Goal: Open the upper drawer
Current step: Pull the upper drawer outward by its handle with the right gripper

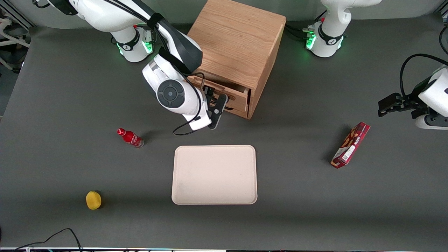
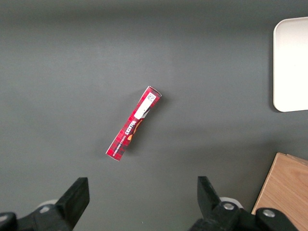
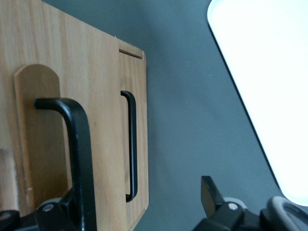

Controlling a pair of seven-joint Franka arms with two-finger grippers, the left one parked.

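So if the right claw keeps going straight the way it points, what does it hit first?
Probably the upper drawer front: the open claw already straddles its black handle, though depth is unclear.

A cream tray [image 1: 214,174] lies on the grey table [image 1: 297,210]. A red bottle [image 1: 130,137] and a lemon [image 1: 93,200] sit toward the working arm's end, and a red box [image 1: 350,145] toward the parked arm's.
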